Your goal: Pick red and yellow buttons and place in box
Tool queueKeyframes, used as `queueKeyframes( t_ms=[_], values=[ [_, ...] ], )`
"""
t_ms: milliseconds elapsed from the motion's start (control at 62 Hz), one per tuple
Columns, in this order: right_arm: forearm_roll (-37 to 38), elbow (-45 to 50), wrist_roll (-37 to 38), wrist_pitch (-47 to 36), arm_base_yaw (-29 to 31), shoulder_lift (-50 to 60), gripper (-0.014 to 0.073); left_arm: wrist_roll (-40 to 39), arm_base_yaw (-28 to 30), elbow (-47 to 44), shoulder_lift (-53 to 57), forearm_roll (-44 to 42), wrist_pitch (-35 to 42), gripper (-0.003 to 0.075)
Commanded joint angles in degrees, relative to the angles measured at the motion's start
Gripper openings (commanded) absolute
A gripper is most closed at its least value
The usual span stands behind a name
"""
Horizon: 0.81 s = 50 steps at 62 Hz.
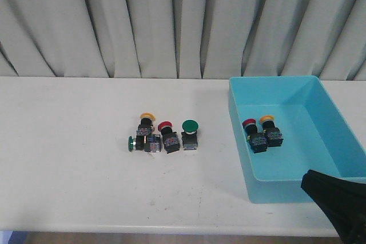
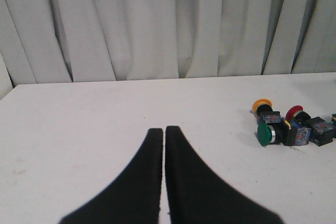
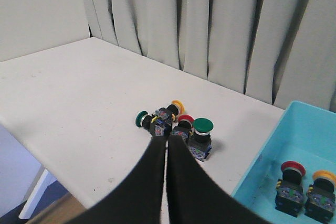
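On the white table, a yellow button (image 1: 147, 119) and a red button (image 1: 166, 128) lie in a small cluster with two green-capped switches (image 1: 189, 126). The same yellow button (image 3: 177, 104) and red button (image 3: 185, 119) show in the right wrist view just beyond my right gripper (image 3: 167, 141), which is shut and empty. The turquoise box (image 1: 274, 187) stands at the right with a red button (image 1: 249, 124) and a yellow button (image 1: 267, 120) inside. The right gripper (image 1: 309, 181) hovers by the box's near right corner. My left gripper (image 2: 164, 129) is shut and empty, well left of the cluster (image 2: 283, 124).
A green switch (image 1: 132, 142) lies on its side at the cluster's left, and the other stands upright at its right. Grey curtains hang behind the table. The table's near edge (image 1: 171, 231) runs along the front.
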State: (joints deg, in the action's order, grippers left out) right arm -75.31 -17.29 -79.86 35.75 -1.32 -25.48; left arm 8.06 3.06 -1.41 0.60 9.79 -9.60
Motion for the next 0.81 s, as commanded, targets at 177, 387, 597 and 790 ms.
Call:
queueKeyframes(
  t_ms=[177,387,597,790],
  values=[
    [2.25,-1.56,1.06,-1.03,0.06,0.57,-0.0003,-0.17,-0.06,-1.82,1.46,0.40,4.23,-0.0008],
    [23.78,-1.56,29.99,-7.24,0.06,9.07,-0.0003,-0.17,-0.06,-1.82,1.46,0.40,4.23,-0.0008],
    [53.48,1.05,63.51,-16.81,0.06,15.60,-0.0003,-0.17,-0.06,-1.82,1.46,0.40,4.23,-0.0007],
    [69.02,10.55,83.99,-23.78,0.06,20.93,-0.0003,-0.17,-0.06,-1.82,1.46,0.40,4.23,-0.0007]
  ],
)
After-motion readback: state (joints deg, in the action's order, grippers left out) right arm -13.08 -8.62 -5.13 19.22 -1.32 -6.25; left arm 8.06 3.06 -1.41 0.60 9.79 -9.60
